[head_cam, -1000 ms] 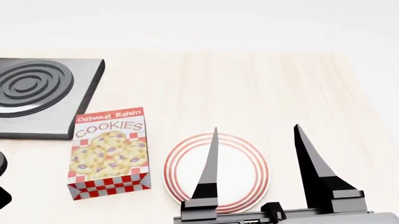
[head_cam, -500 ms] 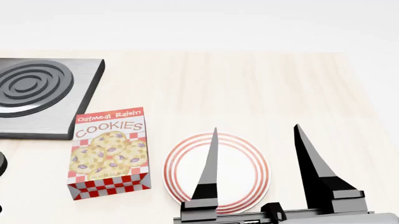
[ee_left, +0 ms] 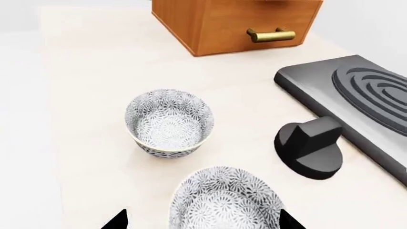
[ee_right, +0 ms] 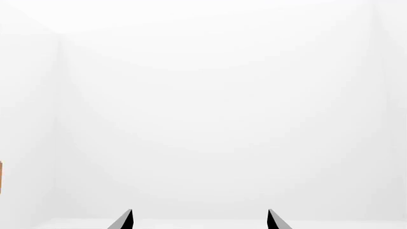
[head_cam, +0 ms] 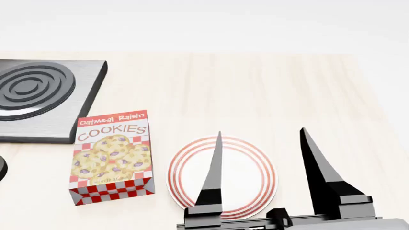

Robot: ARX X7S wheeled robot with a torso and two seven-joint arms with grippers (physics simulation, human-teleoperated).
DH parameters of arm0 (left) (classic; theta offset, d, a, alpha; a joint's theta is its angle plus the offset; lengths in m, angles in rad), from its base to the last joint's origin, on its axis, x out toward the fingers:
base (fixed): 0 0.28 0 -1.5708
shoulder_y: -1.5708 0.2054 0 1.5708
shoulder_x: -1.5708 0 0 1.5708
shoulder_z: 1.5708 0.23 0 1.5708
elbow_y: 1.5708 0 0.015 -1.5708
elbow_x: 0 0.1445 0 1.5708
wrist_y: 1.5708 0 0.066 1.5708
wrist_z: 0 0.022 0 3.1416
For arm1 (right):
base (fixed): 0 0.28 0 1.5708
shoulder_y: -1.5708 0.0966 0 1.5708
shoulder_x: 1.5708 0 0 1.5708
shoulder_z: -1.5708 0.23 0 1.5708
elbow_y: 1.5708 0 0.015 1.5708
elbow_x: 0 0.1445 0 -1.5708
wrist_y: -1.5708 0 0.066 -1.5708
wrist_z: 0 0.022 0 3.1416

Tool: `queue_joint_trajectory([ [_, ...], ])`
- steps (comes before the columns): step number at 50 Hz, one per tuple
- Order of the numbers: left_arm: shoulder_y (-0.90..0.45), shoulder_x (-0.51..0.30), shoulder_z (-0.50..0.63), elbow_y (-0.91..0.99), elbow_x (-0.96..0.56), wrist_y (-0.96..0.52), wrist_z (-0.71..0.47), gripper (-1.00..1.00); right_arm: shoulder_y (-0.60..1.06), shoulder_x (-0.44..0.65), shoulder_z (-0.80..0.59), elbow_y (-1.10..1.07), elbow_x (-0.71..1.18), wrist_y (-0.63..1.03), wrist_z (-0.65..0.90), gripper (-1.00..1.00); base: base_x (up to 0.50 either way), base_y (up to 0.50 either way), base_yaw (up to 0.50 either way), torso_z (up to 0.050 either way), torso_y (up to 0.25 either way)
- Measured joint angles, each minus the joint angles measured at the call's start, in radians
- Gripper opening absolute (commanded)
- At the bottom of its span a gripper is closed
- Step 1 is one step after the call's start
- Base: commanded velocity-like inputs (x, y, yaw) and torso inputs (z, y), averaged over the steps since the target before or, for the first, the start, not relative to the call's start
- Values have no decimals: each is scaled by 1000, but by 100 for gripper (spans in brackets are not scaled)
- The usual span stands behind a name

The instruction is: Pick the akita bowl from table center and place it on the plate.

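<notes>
the plate (head_cam: 223, 179) lies bare, so nothing is placed yet. the left tool (ee_left: 200, 220) hangs wide open around one patterned bowl (ee_left: 226, 200), ungrasped, another bowl (ee_left: 169, 123) just beyond. the right tool (head_cam: 259, 143) is open, empty.

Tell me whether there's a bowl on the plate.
No, in the head view the plate is bare, with only the open right gripper above it.

We found the plate (head_cam: 249, 160) on the table (head_cam: 268, 91) at the near edge, the cookie box (head_cam: 113, 155) just to its left and the stove (head_cam: 45, 98) behind that box. Two bowls (ee_left: 169, 123) sat near the stove's knob (ee_left: 310, 147), a drawer unit (ee_left: 235, 21) beyond them.
</notes>
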Motion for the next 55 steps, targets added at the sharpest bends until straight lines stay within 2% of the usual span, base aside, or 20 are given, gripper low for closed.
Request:
queue_joint_trajectory([
  [24, -1, -11, -25, -58, -68, -31, -49, 100, 4, 14, -9, 2, 11, -6, 15, 100, 0, 0, 0, 0, 0],
  [55, -43, -27, -14, -183, -113, 15, -31, 100, 7, 30, -22, 12, 20, -20, 31, 100, 0, 0, 0, 0, 0],
])
